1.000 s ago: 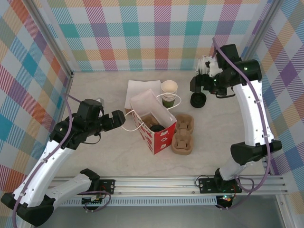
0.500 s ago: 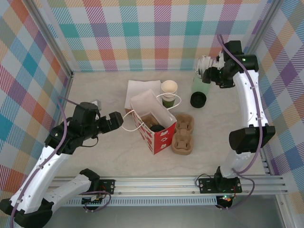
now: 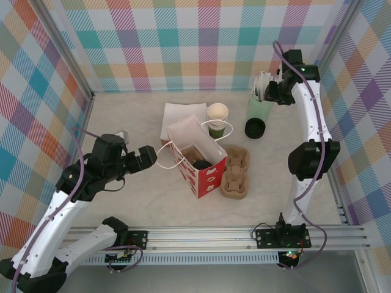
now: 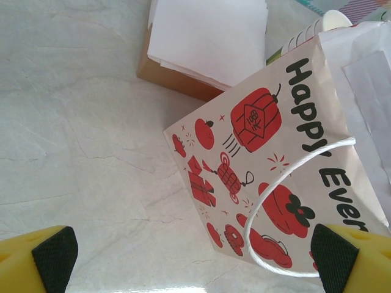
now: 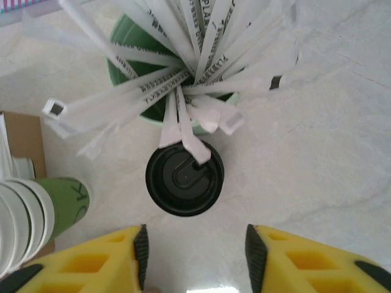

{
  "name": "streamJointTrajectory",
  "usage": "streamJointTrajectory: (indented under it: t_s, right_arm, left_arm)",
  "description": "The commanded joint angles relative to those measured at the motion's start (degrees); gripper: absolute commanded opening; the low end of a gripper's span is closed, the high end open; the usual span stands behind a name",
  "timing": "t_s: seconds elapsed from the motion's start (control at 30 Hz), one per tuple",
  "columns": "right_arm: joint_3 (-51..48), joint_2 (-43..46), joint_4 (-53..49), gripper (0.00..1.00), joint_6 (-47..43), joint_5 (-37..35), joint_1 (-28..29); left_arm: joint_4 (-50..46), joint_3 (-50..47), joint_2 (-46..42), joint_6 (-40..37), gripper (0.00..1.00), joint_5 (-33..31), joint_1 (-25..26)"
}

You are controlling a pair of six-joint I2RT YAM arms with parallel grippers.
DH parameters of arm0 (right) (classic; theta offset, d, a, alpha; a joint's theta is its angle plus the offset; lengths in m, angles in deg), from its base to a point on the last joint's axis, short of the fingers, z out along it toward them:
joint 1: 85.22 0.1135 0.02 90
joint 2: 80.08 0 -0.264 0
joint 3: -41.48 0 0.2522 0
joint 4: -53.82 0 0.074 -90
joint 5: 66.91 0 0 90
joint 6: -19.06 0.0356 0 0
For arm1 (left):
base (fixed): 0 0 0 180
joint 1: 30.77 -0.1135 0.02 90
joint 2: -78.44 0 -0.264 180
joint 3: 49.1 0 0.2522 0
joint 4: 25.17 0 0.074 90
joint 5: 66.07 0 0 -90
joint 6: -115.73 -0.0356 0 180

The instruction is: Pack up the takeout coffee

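lid (image 5: 184, 179) is seen loose at 2 o'clock of bag (image 3: 204, 177); packing judged unfinished. left gripper (image 4: 194, 259) wide, right gripper (image 5: 194, 250) half-open, nothing held.

Got left gripper (image 4: 194, 259) spread wide, black pads (image 4: 55, 256) at 7 and 5 o'clock. Red-printed paper bag (image 4: 269, 140) at 3 o'clock, string handle (image 4: 287, 183) looping toward 5. White napkins (image 4: 208, 36) on brown box (image 4: 171, 76) at 12. Nested cup rims (image 4: 302, 38) at 1.
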State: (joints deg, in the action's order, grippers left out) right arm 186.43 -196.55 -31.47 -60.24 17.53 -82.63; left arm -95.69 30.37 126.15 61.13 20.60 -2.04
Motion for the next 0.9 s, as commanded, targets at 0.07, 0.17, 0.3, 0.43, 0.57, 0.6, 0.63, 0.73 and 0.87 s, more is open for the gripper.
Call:
streamJointTrajectory:
  t_s: [0.07,0.17,0.3,0.43,0.57,0.6,0.63,0.73,0.87]
  right_arm:
    - [5.07,-3.52,-0.48,0.44,0.18,0.11,-0.39]
    - [6.58,-5.16,-0.72,0.43,0.15,0.04,-0.40]
    - [8.13,-6.79,-1.29,0.42,0.28,-0.32,-0.39]
    - [8.49,-7.82,-1.47,0.40,0.23,-0.03,-0.45]
    - [8.54,-8.52,-1.64,0.36,0.27,0.29,-0.39]
    - [8.50,-8.75,-1.51,0.35,0.20,0.37,-0.40]
    - [8.50,-8.88,-1.51,0.34,0.20,0.45,-0.39]
    - [8.80,-9.30,-1.36,0.29,0.02,0.71,-0.43]
    - [9.34,-9.35,-1.46,0.22,-0.20,0.64,-0.39]
  left_arm:
    - [-0.91,-1.00,-0.68,0.67,1.00,-1.20,-0.34]
    - [-0.81,-1.11,-0.63,0.70,1.00,-1.15,-0.34]
    - [-0.72,-1.11,-0.44,0.60,1.00,-1.21,-0.39]
    - [-0.64,-1.03,-0.24,0.56,1.00,-1.08,-0.34]
    - [-0.73,-1.03,-0.16,0.55,1.00,-1.17,-0.34]
    - [-0.73,-1.03,-0.17,0.57,1.00,-1.16,-0.39]
    - [-0.73,-1.00,-0.15,0.61,1.00,-1.26,-0.36]
    - [-0.81,-0.96,-0.08,0.48,1.00,-1.33,-0.34]
    - [-1.09,-0.85,0.28,0.41,1.00,-1.33,-0.34]
